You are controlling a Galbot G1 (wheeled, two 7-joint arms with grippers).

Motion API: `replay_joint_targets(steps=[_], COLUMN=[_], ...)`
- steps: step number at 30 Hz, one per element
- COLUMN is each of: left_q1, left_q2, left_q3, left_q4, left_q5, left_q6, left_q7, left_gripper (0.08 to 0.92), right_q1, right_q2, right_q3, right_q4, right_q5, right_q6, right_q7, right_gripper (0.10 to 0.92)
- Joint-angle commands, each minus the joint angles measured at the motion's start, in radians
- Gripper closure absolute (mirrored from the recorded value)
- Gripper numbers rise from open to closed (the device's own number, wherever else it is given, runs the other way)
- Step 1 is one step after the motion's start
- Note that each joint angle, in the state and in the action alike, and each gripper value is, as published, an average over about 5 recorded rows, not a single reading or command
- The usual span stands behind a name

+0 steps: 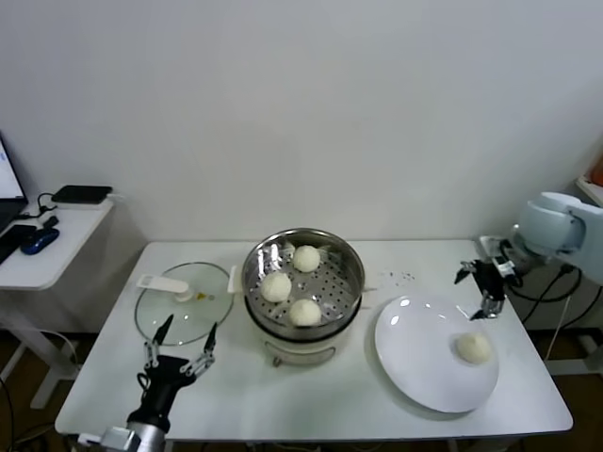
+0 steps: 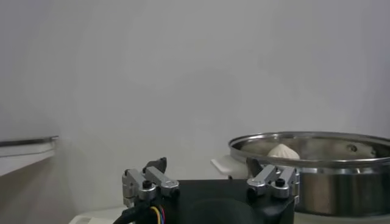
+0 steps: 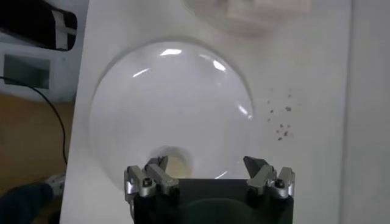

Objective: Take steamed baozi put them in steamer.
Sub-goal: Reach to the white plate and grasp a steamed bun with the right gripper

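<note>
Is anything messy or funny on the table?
A little: dark specks are scattered on the white table between the steamer and the plate. They look like crumbs, though what they are can't be told. Nothing looks tipped or broken.

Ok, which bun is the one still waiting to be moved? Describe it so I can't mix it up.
Start at the big white plate on the table, on the robot's right of the steel steamer. One bun lies on that plate's right side, just below the open right gripper. It is the only bun outside the steamer; the other three lie inside it.
</note>
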Motion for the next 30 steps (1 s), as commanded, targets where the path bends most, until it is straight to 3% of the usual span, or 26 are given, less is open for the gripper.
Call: replay_joint_targets(steps=[1,30], left_q1=[0.027,0.038], left_q2=[0.019,0.011], left_q3=[-0.005,0.0], left_q4=[-0.004,0.007], left_q5=[-0.035,-0.022], left_q6=[-0.013,-0.015], left_q7=[0.01,0.01], left_gripper=[0.177,0.177], right_q1=[-0.344,-0.514], right_q2=[-0.073,0.098], right_q3=[0.207,0.345], right_q4=[-0.044,-0.256], right_q5=[-0.156,-0.222], right_q6=[-0.022,-0.013], right_q7=[-0.006,0.016], right_gripper=[0.203,0.203])
